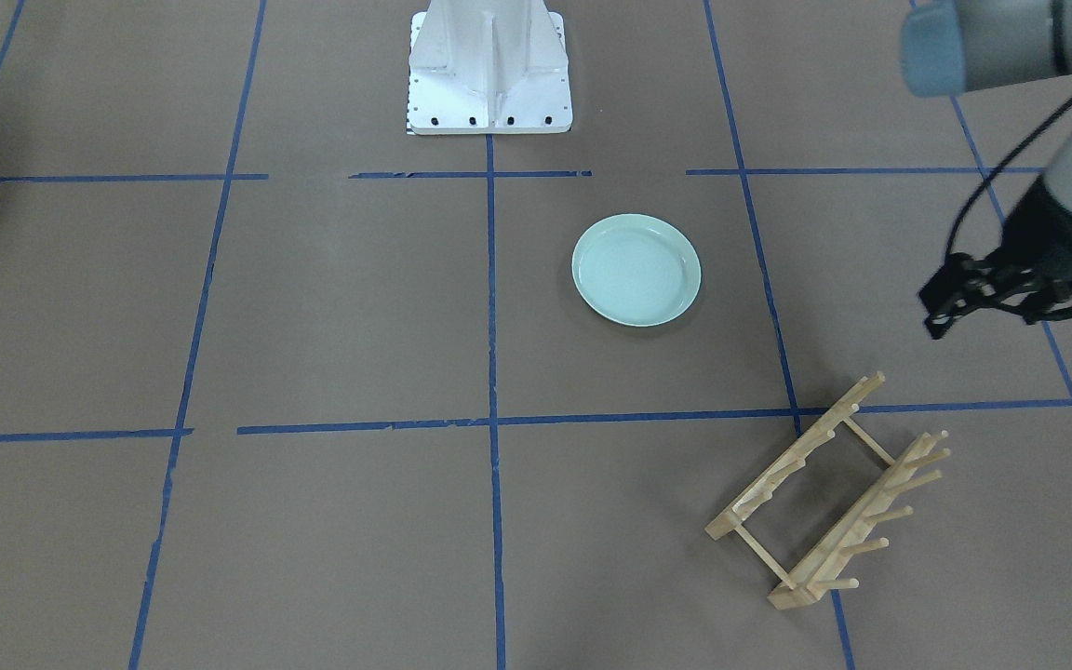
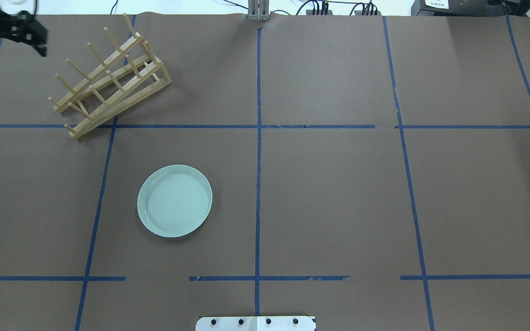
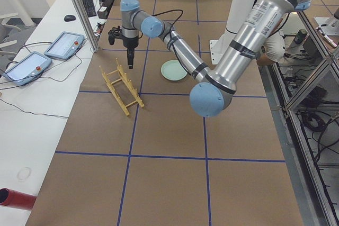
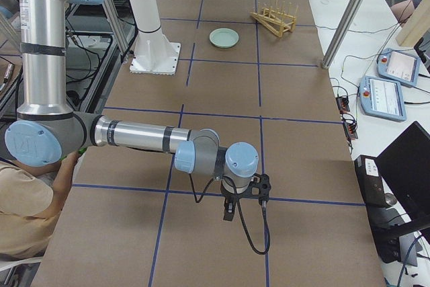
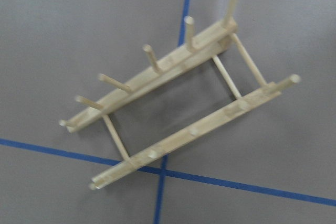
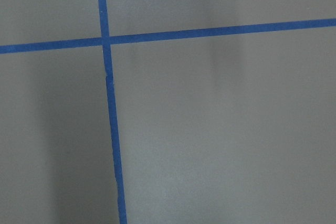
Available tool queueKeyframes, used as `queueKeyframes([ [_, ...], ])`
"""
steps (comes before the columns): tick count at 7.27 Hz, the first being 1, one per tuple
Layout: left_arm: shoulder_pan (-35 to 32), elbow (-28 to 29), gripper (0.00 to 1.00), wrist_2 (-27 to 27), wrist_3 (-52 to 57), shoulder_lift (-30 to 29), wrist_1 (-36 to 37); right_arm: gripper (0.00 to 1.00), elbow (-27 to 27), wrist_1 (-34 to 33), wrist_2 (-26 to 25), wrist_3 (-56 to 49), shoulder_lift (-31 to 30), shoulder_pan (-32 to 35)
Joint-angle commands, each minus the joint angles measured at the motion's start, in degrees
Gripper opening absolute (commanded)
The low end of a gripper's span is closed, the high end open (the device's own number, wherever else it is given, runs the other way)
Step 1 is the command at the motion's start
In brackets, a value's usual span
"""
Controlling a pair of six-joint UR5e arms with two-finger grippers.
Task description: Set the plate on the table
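Note:
The pale mint-green plate [image 1: 636, 270] lies flat and upright on the brown table [image 1: 331, 307], in the square in front of the robot base; it also shows in the overhead view [image 2: 174, 201]. My left gripper [image 1: 1020, 312] hangs above the table beside the wooden rack, well away from the plate. It looks open and holds nothing, as the overhead view [image 2: 16, 41] also shows. My right gripper [image 4: 228, 212] hovers low over bare table far from the plate; I cannot tell whether it is open or shut.
The light wooden pegged dish rack [image 1: 824, 493] stands empty and askew on a tape line, also in the left wrist view [image 5: 178, 114]. The white robot base [image 1: 489, 70] stands at the table's edge. Blue tape lines divide the table [image 2: 329, 197].

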Motion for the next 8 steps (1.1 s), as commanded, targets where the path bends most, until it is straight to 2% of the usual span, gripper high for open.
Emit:
queueKeyframes([
  [1, -17.4, 0.6, 1.00, -4.2, 29.4, 13.7, -0.3, 1.00, 0.0, 0.0, 0.0, 0.0, 0.0, 0.0],
  [2, -23.6, 0.7, 1.00, -5.2, 38.6, 20.1, -0.3, 1.00, 0.0, 0.0, 0.0, 0.0, 0.0, 0.0],
  [3, -27.2, 1.0, 1.00, -5.1, 42.7, 25.4, -2.3, 1.00, 0.0, 0.0, 0.0, 0.0, 0.0, 0.0],
  [4, -27.5, 1.5, 1.00, -5.2, 42.7, 29.9, -7.2, 1.00, 0.0, 0.0, 0.0, 0.0, 0.0, 0.0],
  [6, -27.1, 9.8, 1.00, -13.4, 42.7, 31.3, -13.6, 1.00, 0.0, 0.0, 0.0, 0.0, 0.0, 0.0],
  [7, -27.0, 10.4, 1.00, -14.7, 38.1, 31.2, -13.7, 1.00, 0.0, 0.0, 0.0, 0.0, 0.0, 0.0],
  [8, -26.9, 7.7, 1.00, -14.5, 32.3, 31.0, -14.0, 1.00, 0.0, 0.0, 0.0, 0.0, 0.0, 0.0],
])
